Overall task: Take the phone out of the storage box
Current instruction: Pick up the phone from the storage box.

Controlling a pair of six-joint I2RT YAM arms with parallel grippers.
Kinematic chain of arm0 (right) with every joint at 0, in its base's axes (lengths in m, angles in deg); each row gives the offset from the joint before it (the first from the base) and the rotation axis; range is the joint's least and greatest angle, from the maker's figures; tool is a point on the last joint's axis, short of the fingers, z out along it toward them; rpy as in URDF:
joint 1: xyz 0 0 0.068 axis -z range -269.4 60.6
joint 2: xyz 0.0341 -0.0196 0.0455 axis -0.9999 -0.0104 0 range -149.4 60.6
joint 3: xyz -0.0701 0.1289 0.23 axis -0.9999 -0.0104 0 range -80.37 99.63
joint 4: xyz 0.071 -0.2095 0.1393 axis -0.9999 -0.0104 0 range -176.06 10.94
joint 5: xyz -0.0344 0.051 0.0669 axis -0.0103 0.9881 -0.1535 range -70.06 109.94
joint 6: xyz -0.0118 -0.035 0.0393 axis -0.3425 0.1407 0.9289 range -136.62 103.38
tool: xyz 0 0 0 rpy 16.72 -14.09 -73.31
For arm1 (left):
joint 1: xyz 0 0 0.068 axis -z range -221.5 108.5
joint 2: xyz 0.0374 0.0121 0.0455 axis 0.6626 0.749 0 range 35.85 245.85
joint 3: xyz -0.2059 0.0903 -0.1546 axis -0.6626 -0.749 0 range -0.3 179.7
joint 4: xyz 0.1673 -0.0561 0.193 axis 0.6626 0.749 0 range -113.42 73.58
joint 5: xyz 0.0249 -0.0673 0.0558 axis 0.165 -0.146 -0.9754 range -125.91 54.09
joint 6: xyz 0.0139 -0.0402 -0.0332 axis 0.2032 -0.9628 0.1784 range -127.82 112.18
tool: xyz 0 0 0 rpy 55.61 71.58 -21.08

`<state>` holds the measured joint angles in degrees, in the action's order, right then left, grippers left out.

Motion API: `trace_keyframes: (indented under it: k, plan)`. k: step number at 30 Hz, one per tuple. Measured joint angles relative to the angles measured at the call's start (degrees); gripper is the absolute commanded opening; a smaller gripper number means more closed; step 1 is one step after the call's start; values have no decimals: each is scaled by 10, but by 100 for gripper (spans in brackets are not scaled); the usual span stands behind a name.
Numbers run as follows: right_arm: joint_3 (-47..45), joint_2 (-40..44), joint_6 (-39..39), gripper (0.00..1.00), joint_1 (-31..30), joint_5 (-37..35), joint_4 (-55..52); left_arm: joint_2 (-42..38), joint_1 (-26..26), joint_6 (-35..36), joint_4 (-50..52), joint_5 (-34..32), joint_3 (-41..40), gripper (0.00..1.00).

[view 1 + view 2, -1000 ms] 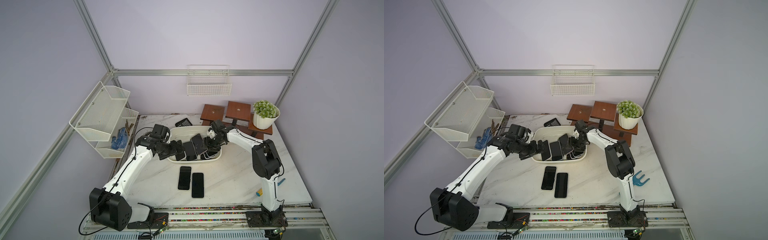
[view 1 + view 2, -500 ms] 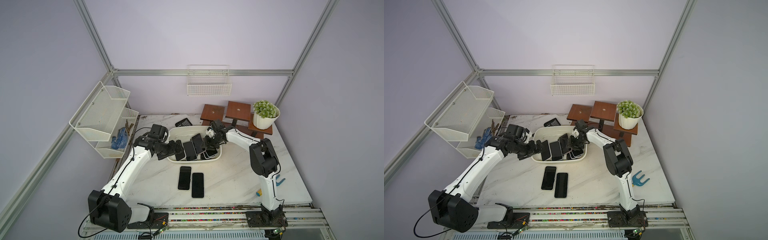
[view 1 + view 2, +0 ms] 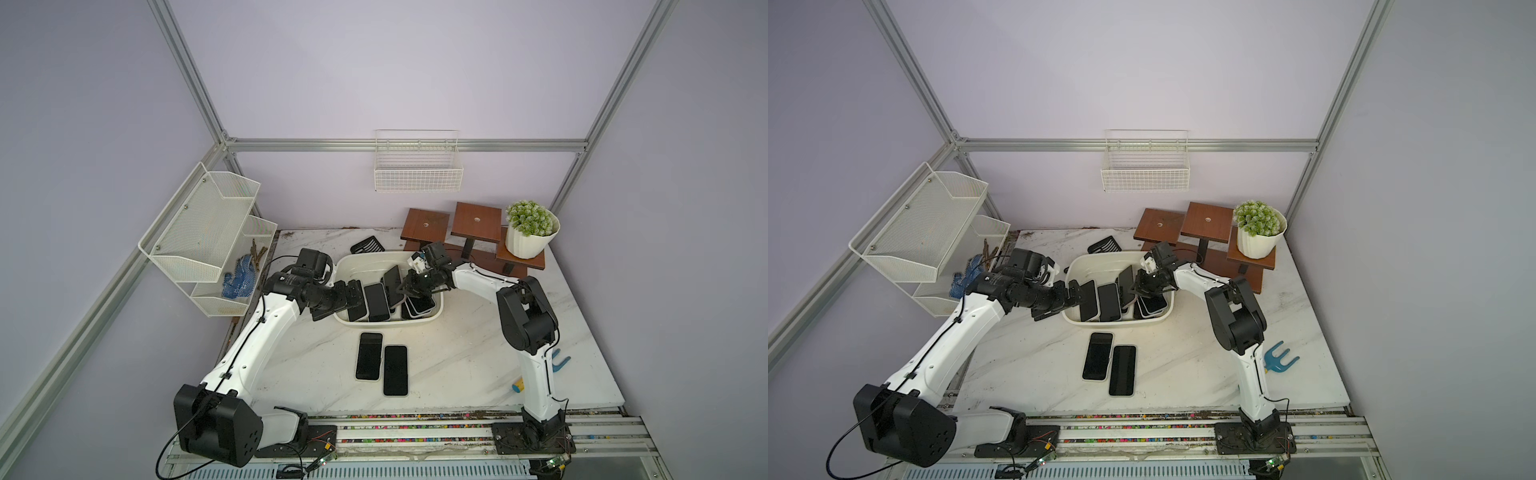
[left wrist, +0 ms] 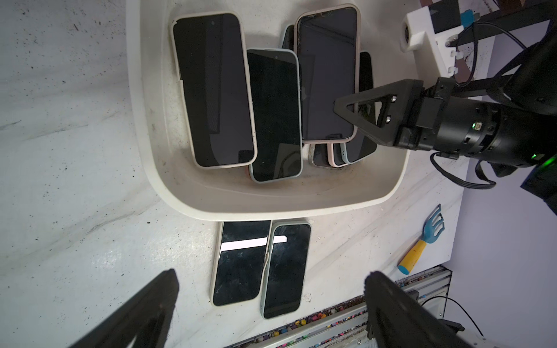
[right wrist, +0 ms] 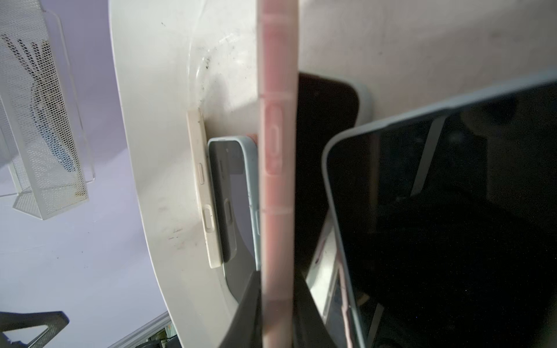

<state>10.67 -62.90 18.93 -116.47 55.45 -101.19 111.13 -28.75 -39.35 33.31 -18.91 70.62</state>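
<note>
The right end effector [image 4: 346,116] reaches over the rim of the storage box [image 4: 271,208] and is clamped on the pink-cased phone [image 4: 327,75], one finger on the screen and one under the back. That phone is inside the storage box, tilted up on the pile of other phones; the tilt probably leaves room for the lower finger, which would explain the pinch across its thin body. A cream-cased phone [image 4: 214,90] and a blue-cased phone [image 4: 275,117] lie overlapped beside it. The left end effector [image 4: 271,272] hangs spread wide and empty by the left wall of the storage box, likely keeping clear. Just outside the wall nearest the arm bases, two phones [image 3: 369,355] lie flat on the tabletop [image 3: 457,353], apparently the set-down spot
</note>
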Motion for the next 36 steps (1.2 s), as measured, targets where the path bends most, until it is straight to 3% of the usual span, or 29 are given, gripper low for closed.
trace_keyframes:
  k: [10, 19, 29, 36]
  plan:
    - [-23, 43, -5, 0, 3, -45, -22, 0, -3, 5, -13, 31, -2, 100]
    - [-78, 189, -8, 0, 19, -59, -30, -2, -5, -34, -93, 108, -45, 100]
    - [-203, 362, 31, 0, 27, 26, 42, -18, -7, -143, -282, 244, -115, 100]
    - [-299, 469, 71, 0, 26, 72, 62, -20, -7, -191, -370, 299, -135, 100]
